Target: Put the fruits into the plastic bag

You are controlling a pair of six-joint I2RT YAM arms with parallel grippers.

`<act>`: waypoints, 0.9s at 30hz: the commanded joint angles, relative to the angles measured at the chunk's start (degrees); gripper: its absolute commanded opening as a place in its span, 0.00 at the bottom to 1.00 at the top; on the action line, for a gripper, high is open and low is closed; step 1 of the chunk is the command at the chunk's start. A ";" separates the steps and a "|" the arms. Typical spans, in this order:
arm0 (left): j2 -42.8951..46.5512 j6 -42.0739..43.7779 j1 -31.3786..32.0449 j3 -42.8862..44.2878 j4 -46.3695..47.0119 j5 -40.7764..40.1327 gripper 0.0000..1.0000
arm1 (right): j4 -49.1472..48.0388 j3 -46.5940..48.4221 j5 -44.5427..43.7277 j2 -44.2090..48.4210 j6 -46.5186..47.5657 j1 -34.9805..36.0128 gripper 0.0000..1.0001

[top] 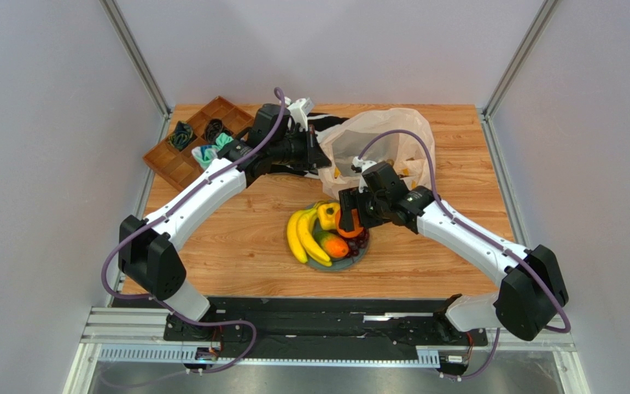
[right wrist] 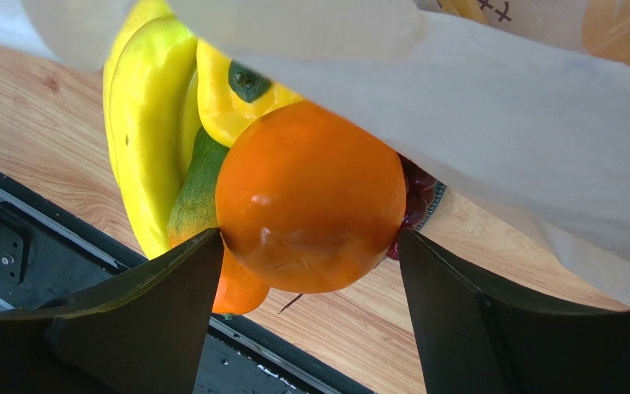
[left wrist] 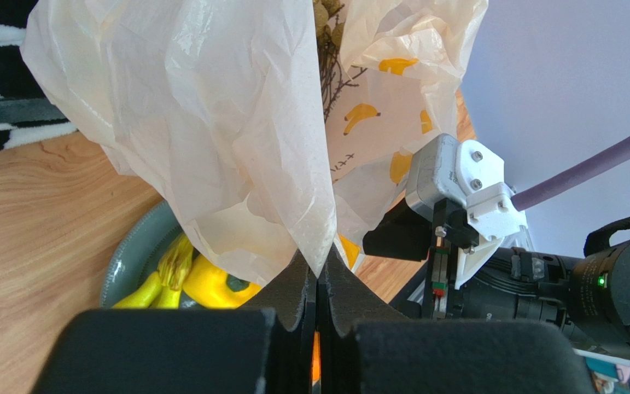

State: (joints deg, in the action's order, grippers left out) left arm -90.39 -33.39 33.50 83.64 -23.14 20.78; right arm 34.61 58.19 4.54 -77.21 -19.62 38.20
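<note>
Spread wide, right gripper [right wrist: 308,236] fingers straddle the orange [right wrist: 310,193] mid-frame, seemingly to grasp it; left gripper [left wrist: 317,269] (pinching the plastic bag [left wrist: 211,123] rim) likely holds its mouth up

From the right wrist, the orange [right wrist: 310,197] hides all but a sliver of the grapes [right wrist: 415,201], and the blurred bag [right wrist: 499,107] covers the tops of the bananas [right wrist: 150,107]. From the left wrist, the bag and the gripper hide most of the plate [left wrist: 129,258]. What lies in the tray [top: 228,111] is too small to tell.
</note>
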 commanded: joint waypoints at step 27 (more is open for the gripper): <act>0.04 -0.63 -0.10 1.62 0.28 0.49 0.00 | -4.55 0.78 -0.50 0.74 2.30 0.30 0.47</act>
State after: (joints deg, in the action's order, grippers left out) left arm -90.39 -33.58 33.50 83.64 -23.16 20.71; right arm 32.21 58.24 4.36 -79.35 -18.15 38.20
